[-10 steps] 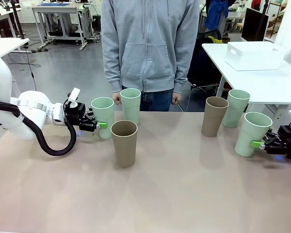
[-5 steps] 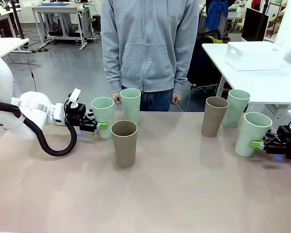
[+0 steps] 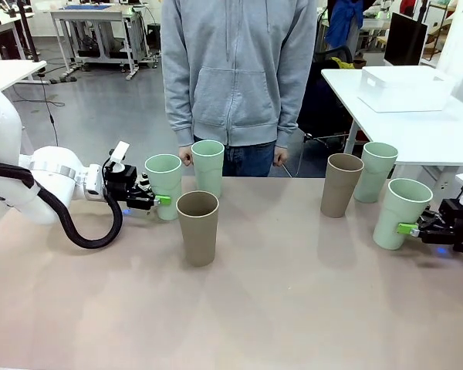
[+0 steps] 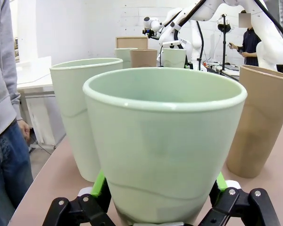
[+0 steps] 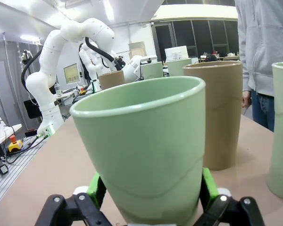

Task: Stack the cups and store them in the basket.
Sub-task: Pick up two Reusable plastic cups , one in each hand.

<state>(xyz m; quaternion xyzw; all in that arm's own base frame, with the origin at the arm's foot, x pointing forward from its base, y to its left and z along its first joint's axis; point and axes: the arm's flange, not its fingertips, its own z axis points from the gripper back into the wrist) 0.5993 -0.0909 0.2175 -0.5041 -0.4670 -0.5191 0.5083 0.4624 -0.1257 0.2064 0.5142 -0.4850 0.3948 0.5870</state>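
Six cups stand upright on the table. On the left are a mint cup (image 3: 163,181), another mint cup (image 3: 208,166) behind it, and a tan cup (image 3: 197,227) in front. My left gripper (image 3: 160,199) is open, its green pads flanking the first mint cup (image 4: 165,141) low down. On the right stand a tan cup (image 3: 342,183), a mint cup (image 3: 376,171) and a nearer mint cup (image 3: 401,212). My right gripper (image 3: 406,228) is open around the base of that nearer cup (image 5: 146,155). The white basket (image 3: 405,87) sits on a separate table at the back right.
A person in a grey hoodie (image 3: 238,69) stands at the far edge, hands hanging by the table's rim. The white side table (image 3: 440,135) with the basket is apart from my table. Bare tabletop (image 3: 278,301) spreads across the middle and front.
My right gripper has crept slightly left and the mint cup between its jaws has stayed in place. The left arm is nearly still.
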